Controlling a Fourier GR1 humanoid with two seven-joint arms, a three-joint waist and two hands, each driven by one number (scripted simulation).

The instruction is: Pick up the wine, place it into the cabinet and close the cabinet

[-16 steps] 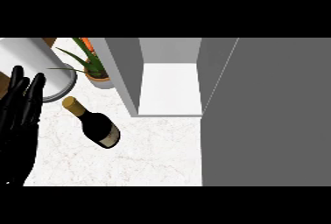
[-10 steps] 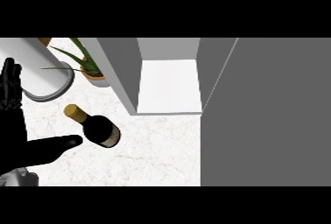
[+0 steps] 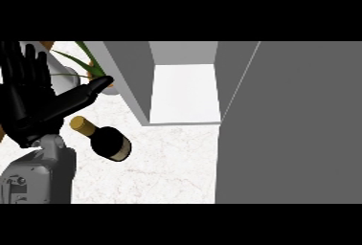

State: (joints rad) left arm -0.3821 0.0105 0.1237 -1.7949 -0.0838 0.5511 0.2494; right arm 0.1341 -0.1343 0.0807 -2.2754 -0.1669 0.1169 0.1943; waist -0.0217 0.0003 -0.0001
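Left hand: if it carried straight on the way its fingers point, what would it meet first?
Probably the large grey-white cylinder, which shows just behind the fingers of the left hand; depth is unclear, so it may pass above. The wine bottle lies off that line.

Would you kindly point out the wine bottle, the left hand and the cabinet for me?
wine bottle (image 3: 109,142), head view, on its dark body.
left hand (image 3: 32,106), head view, on the palm.
cabinet (image 3: 184,91), head view, on its white floor.
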